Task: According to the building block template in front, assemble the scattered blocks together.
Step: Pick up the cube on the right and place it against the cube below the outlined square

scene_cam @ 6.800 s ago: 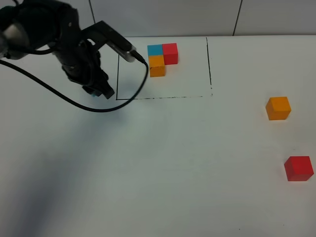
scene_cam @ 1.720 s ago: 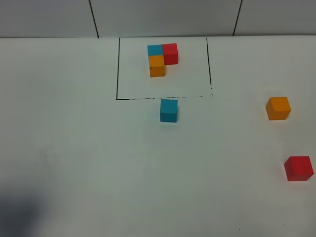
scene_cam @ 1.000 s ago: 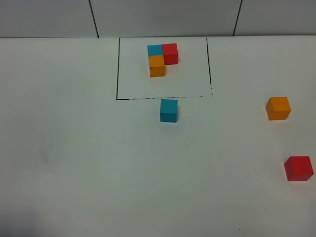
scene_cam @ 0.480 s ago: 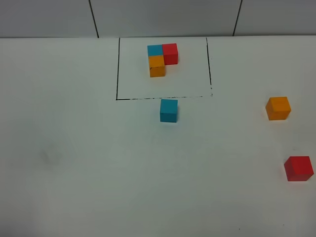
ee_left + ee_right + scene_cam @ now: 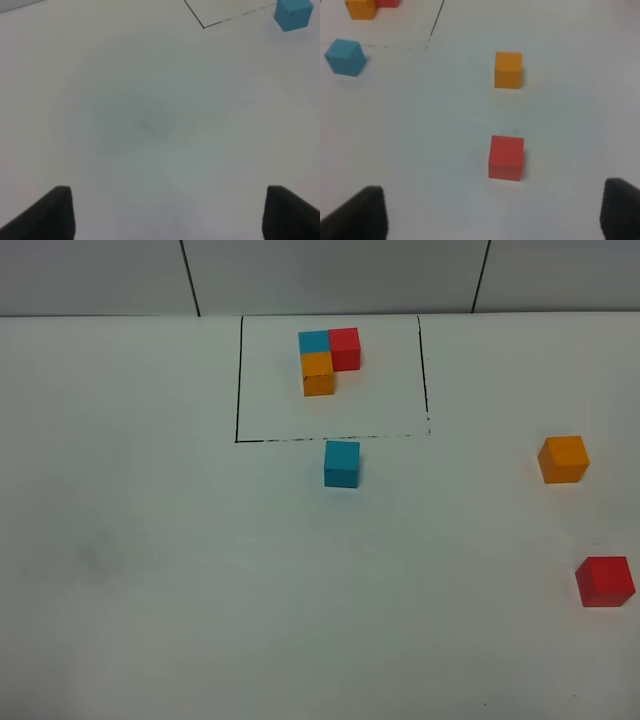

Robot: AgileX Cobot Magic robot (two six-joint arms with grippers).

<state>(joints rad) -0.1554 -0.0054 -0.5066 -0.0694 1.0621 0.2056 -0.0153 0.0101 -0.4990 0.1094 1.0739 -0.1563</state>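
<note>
my left pincer (image 5: 172, 215) and right pincer (image 5: 495, 212) hover spread wide, empty; three loose: teal block (image 5: 341, 463), orange block (image 5: 563, 458), red block (image 5: 604, 580); one template (image 5: 326, 358).

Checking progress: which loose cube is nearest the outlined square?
The blue cube, just outside its dashed line; the orange cube and red cube lie far right.

The white table (image 5: 150, 540) bears the building block template (image 5: 325, 358) at top centre, a teal cube (image 5: 341, 463) below it, and an orange cube (image 5: 563, 459) and red cube (image 5: 605, 581) at right.

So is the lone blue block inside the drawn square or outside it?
Outside. The blue block sits just beyond the dashed edge of the square, nearer the camera.
</note>
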